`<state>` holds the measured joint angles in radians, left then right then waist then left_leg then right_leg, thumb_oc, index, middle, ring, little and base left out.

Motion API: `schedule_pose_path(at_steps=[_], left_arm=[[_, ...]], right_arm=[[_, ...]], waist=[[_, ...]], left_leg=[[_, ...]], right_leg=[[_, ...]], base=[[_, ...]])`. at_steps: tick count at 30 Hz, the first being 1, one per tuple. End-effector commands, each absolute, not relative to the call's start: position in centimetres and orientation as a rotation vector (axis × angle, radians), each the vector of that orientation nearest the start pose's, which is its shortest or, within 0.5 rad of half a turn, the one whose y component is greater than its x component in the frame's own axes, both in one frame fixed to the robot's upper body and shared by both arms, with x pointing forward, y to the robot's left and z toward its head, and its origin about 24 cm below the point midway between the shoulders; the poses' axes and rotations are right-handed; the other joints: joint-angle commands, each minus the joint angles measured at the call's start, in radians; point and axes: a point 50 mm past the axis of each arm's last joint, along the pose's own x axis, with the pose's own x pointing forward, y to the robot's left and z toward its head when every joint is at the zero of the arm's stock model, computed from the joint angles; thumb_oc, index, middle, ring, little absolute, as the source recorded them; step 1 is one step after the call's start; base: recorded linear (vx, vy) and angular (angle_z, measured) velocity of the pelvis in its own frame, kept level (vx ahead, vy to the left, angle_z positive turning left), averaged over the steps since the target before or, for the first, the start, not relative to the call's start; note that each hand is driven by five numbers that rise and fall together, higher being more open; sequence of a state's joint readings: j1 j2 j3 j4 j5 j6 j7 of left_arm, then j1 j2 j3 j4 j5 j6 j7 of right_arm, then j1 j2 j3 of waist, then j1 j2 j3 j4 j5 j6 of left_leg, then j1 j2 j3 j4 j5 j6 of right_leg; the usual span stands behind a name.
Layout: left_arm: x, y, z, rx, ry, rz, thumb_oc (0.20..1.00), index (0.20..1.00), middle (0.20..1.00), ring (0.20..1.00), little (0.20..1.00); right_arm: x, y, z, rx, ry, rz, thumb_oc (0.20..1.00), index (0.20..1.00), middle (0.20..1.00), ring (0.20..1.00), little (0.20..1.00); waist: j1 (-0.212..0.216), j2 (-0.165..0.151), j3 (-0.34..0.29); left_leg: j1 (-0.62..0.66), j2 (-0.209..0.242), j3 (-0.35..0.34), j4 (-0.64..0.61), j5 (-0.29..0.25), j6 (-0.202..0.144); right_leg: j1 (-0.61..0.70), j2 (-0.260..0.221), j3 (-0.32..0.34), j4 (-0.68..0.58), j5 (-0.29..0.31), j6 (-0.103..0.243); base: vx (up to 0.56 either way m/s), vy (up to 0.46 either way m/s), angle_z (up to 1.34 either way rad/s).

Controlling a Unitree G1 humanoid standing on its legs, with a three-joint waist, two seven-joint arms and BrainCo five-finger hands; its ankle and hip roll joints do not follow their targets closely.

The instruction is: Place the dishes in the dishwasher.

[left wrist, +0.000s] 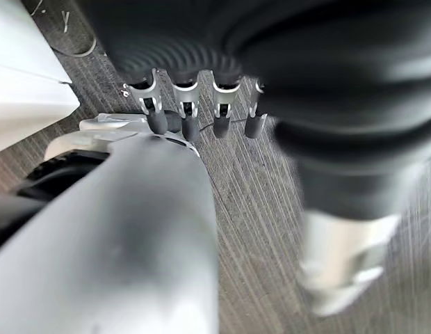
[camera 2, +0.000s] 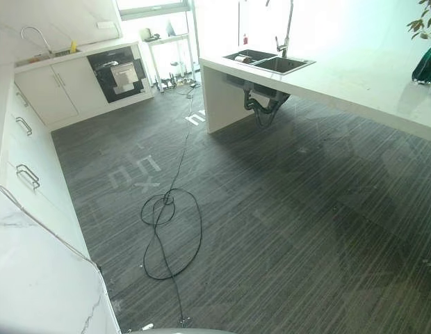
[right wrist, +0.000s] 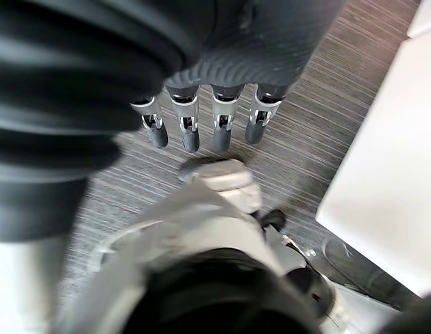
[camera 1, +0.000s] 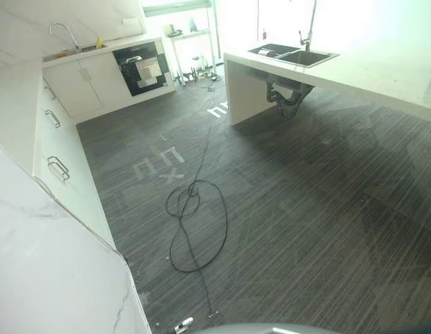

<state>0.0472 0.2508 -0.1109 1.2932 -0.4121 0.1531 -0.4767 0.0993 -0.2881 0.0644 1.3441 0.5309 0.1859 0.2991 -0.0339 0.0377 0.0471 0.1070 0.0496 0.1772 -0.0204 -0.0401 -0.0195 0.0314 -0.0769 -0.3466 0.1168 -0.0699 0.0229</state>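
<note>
Black built-in dishwasher (camera 1: 140,67) sits far left in the white cabinet run, door closed, under a white worktop (camera 1: 97,52) with a curved tap. White island worktop (camera 2: 354,76) far right holds a dark double sink (camera 2: 270,62). Grey striped floor (camera 1: 285,209) between. Left hand (left wrist: 194,104) and right hand (right wrist: 201,118) hang over the floor, fingers straight, holding nothing.

A dark-fronted dishwasher (camera 2: 117,74) stands built into white cabinets (camera 2: 57,89) across a grey striped floor (camera 2: 271,209), while a sink (camera 2: 270,62) sits in the white bench (camera 2: 354,80) opposite.
</note>
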Motion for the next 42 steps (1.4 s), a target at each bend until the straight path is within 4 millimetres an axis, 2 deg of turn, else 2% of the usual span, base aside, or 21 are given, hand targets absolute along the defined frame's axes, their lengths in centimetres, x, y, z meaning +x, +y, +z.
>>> schedule_pose_path(at_steps=[1,6,10,21,24,31,35,42], left_arm=[[6.1,19.2,-16.7,-0.489,1.345,-0.188,1.0,1.0,1.0,1.0,1.0],[6.4,19.0,-16.6,-0.51,1.356,-0.222,1.0,1.0,1.0,1.0,1.0],[6.4,18.7,-16.8,-0.401,1.381,-0.273,1.0,1.0,1.0,1.0,1.0],[6.1,19.1,-17.0,-0.481,1.354,-0.089,1.0,1.0,1.0,1.0,1.0],[6.2,19.9,-17.1,-0.411,1.33,0.041,1.0,1.0,1.0,1.0,1.0],[6.4,20.4,-17.2,-0.204,1.356,0.02,1.0,1.0,1.0,1.0,1.0],[6.7,20.1,-17.2,-0.156,1.365,-0.013,1.0,1.0,1.0,1.0,1.0],[6.5,20.0,-17.2,-0.176,1.412,-0.022,1.0,1.0,1.0,1.0,1.0]], right_arm=[[3.4,-21.9,-17.1,0.501,1.424,-0.212,1.0,1.0,1.0,1.0,1.0],[3.6,-21.7,-17.1,0.502,1.402,-0.169,1.0,1.0,1.0,1.0,1.0],[3.5,-21.4,-17.2,0.491,1.409,-0.161,1.0,1.0,1.0,1.0,1.0],[3.1,-21.3,-17.1,0.608,1.383,-0.209,1.0,1.0,1.0,1.0,1.0],[3.5,-21.4,-17.1,0.61,1.346,-0.217,1.0,1.0,1.0,1.0,1.0],[5.4,-22.0,-16.9,0.565,1.27,-0.216,1.0,1.0,1.0,1.0,1.0],[5.5,-22.3,-16.8,0.538,1.297,-0.202,1.0,1.0,1.0,1.0,1.0],[5.4,-22.5,-16.8,0.496,1.298,-0.224,1.0,1.0,1.0,1.0,1.0]], waist=[[0.018,-0.02,0.073],[0.017,-0.02,0.061],[0.015,-0.022,0.059],[0.002,-0.015,0.055],[0.007,-0.016,0.055],[0.012,-0.009,0.063],[0.007,0.005,0.069],[0.001,-0.002,0.067]], left_leg=[[0.045,0.015,0.068,-0.051,-0.017,-0.04],[0.052,0.014,0.071,-0.053,-0.017,-0.041],[0.054,0.013,0.07,-0.054,-0.019,-0.038],[0.065,0.015,0.063,-0.054,-0.025,-0.037],[0.065,0.022,0.067,-0.051,-0.022,-0.041],[0.056,0.024,0.062,-0.04,-0.017,-0.047],[0.047,0.027,0.062,-0.043,-0.01,-0.054],[0.047,0.029,0.06,-0.034,-0.013,-0.053]], right_leg=[[0.084,-0.077,0.02,-0.154,0.069,0.126],[0.09,-0.081,0.017,-0.154,0.069,0.13],[0.092,-0.082,0.017,-0.157,0.07,0.132],[0.099,-0.064,0.048,-0.156,0.056,0.12],[0.1,-0.063,0.036,-0.145,0.046,0.116],[0.101,-0.059,0.033,-0.152,0.045,0.108],[0.093,-0.058,0.033,-0.16,0.051,0.107],[0.096,-0.051,0.042,-0.161,0.047,0.103]], base=[[0.0,0.0,0.0],[0.02,0.0,0.0],[0.0,-0.006,0.04],[0.01,-0.007,0.0],[0.02,-0.059,0.01],[-0.01,-0.036,0.01],[-0.05,0.01,-0.01],[0.0,-0.001,0.0]])
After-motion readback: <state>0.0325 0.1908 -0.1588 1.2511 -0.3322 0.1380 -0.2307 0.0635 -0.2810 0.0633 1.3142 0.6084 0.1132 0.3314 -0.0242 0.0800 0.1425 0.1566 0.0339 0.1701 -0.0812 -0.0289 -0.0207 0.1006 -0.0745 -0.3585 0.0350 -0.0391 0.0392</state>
